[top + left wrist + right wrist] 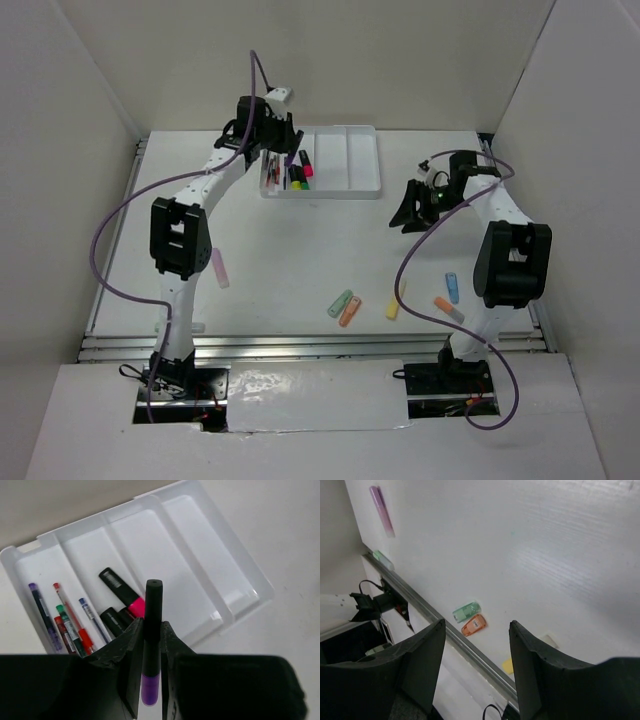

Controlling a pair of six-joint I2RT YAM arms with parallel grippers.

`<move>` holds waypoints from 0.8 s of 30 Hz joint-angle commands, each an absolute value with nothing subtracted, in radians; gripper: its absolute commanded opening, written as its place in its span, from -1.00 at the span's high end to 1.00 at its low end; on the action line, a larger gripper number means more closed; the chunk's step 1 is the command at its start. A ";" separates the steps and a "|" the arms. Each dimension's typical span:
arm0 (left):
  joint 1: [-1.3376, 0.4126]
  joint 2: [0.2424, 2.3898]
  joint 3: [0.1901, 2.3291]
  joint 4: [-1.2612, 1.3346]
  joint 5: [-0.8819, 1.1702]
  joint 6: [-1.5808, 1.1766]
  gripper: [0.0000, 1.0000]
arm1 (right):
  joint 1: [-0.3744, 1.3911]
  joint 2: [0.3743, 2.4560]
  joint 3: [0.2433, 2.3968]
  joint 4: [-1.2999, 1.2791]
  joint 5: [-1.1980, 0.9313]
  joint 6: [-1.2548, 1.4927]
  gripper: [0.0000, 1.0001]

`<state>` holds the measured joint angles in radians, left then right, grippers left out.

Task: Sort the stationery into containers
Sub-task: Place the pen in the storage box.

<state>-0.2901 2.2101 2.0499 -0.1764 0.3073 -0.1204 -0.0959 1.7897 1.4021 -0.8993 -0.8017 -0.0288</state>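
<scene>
Pinching a stubby highlighter, matte black barrel with a glossy purple end, lengthwise between the narrowly parted black fingers of the left gripper, purple end toward the wrist. Hovering with it over the left part of the tray: smooth white moulded plastic, rounded corners, four long parallel troughs; which trough lies directly beneath, impossible to tell.

Resting in the leftmost trough, a loose bundle of thin clear-barrelled pens tipped purple, red, green and blue. Lying aslant in the second trough, fat black highlighters, one of them pink-capped.

Hanging well apart over the table's right side, the right gripper, blunt dark fingers spread wide, grasping nothing.

Scattered on the matte white tabletop toward the front rail, short pastel pieces: green marker just beside orange marker, then yellow marker, blue marker and second orange marker; off to the left, a longer pink marker.
</scene>
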 commanded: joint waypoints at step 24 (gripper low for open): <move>-0.261 2.642 2.316 0.285 0.137 -0.338 0.33 | -0.064 1.763 1.388 -0.850 -0.766 -0.040 -0.23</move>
<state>-0.2657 2.6225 2.2654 0.1844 0.1596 -0.3622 -0.0742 1.7882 1.3666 -0.8600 -0.7788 -0.0242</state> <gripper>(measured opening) 0.298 0.613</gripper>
